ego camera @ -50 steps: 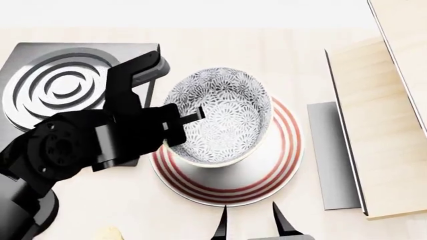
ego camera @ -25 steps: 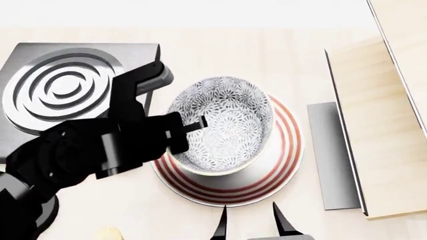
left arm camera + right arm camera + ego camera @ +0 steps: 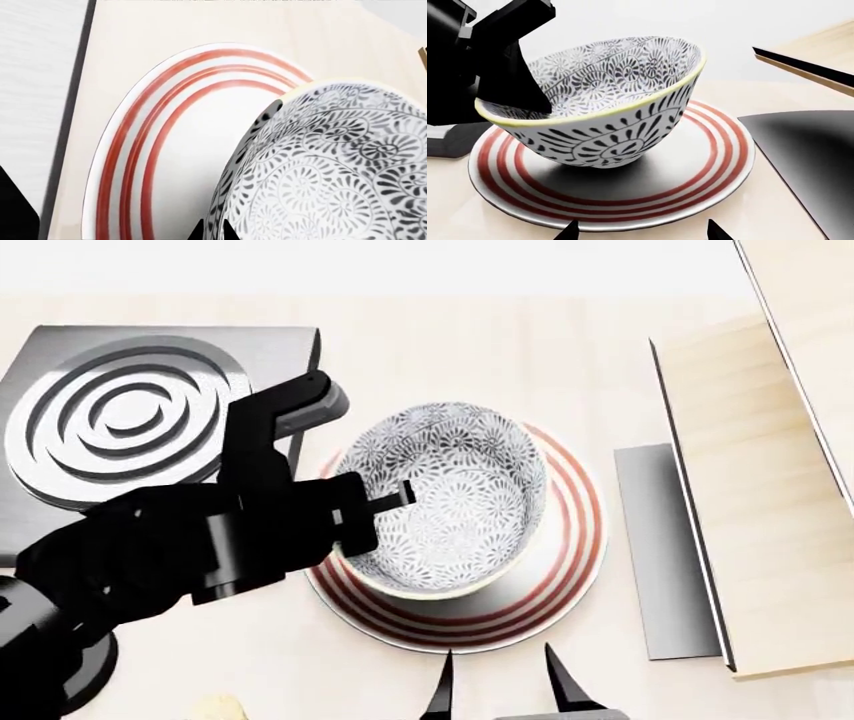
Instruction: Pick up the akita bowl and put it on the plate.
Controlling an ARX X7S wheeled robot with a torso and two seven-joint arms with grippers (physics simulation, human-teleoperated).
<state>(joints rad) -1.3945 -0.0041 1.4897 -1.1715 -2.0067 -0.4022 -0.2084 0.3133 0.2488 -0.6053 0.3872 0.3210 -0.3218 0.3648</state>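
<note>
The left gripper (image 3: 378, 512) is clamping the near-left rim of the akita bowl (image 3: 447, 498), one finger (image 3: 517, 85) reaching down inside the bowl against its patterned wall and the other outside it; the jaws are standing only as far apart as the thickness of the rim; the bowl is hanging tilted in this grip, its held side lower and its far side raised, its base sitting on or just over the middle of the plate (image 3: 567, 570), though the pictures are not showing whether the two are touching; the right gripper (image 3: 501, 685) is hovering at the near edge of the plate with its two pointed tips well apart, touching nothing. The bowl is showing a dense grey-and-white floral pattern inside and out, with a pale yellowish rim; it is narrower than the white plate, whose thin red rings are circling it on every side; the plate is lying flat on the pale wooden table (image 3: 441, 350), just beside the square grey burner (image 3: 127, 410).
</note>
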